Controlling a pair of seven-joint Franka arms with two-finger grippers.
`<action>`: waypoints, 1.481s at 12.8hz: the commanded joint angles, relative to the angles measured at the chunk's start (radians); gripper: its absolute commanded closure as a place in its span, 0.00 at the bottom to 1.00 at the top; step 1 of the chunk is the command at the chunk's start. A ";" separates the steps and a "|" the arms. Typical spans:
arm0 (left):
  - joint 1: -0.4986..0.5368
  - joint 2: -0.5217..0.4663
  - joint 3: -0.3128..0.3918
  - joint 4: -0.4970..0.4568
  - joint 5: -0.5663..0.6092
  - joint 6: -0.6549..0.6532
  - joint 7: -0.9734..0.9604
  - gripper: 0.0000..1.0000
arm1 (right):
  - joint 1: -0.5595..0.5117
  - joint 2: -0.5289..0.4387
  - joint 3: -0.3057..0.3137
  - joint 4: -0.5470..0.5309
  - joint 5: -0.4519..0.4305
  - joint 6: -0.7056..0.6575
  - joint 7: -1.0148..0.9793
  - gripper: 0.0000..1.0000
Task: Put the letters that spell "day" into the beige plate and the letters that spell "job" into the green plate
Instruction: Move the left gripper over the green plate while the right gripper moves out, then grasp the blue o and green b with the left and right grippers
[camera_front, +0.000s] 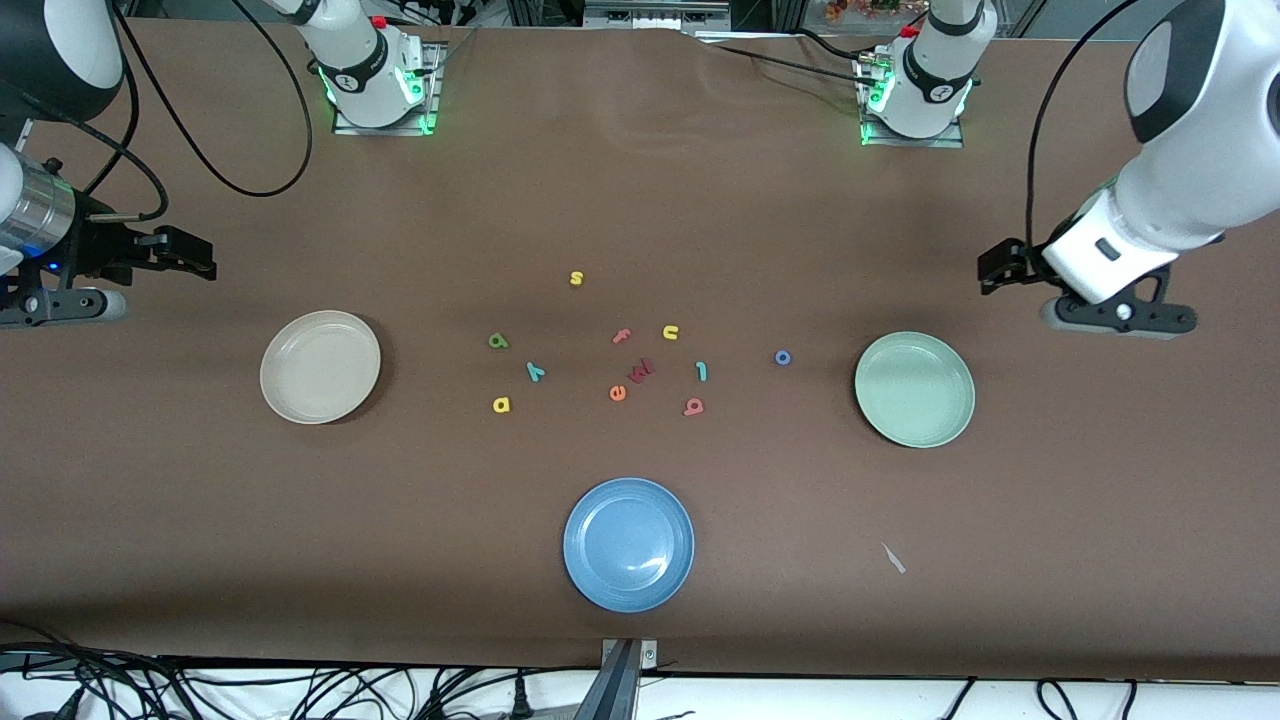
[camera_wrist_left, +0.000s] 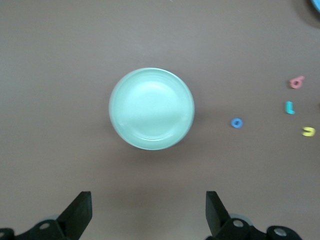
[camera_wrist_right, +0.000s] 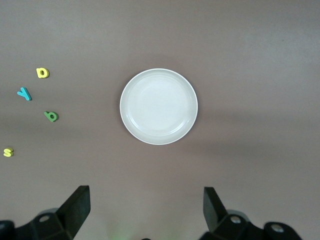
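The empty beige plate (camera_front: 320, 366) (camera_wrist_right: 158, 106) lies toward the right arm's end, the empty green plate (camera_front: 914, 388) (camera_wrist_left: 151, 108) toward the left arm's end. Between them lie the green "d" (camera_front: 498, 341) (camera_wrist_right: 51, 116), teal "y" (camera_front: 536, 372) (camera_wrist_right: 24, 93) and yellow "a" (camera_front: 501, 404) (camera_wrist_right: 43, 73). Closer to the green plate are the light-blue "j" (camera_front: 701, 372) (camera_wrist_left: 289, 107), blue "o" (camera_front: 782, 357) (camera_wrist_left: 236, 122) and salmon "b" (camera_front: 693, 406) (camera_wrist_left: 297, 82). My left gripper (camera_front: 988, 268) (camera_wrist_left: 149, 210) hangs open and empty high beside the green plate. My right gripper (camera_front: 203, 258) (camera_wrist_right: 146, 207) is open and empty beside the beige plate.
A blue plate (camera_front: 628, 543) sits nearest the front camera. Other letters lie among the task's: yellow "s" (camera_front: 576, 278), pink "f" (camera_front: 621, 336), yellow "u" (camera_front: 671, 332), dark red letter (camera_front: 641, 370), orange "e" (camera_front: 617, 392). A small white scrap (camera_front: 893, 558) lies near the front edge.
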 joint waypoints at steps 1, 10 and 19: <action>-0.044 0.048 -0.013 0.031 -0.031 -0.001 0.020 0.00 | -0.002 0.003 0.003 0.006 0.020 -0.007 0.005 0.00; -0.236 0.267 -0.016 0.022 -0.024 0.220 -0.036 0.00 | 0.028 0.020 0.045 0.004 0.022 -0.012 0.005 0.00; -0.239 0.267 -0.016 0.025 -0.024 0.220 -0.043 0.00 | 0.076 0.072 0.163 -0.088 0.059 0.103 0.052 0.00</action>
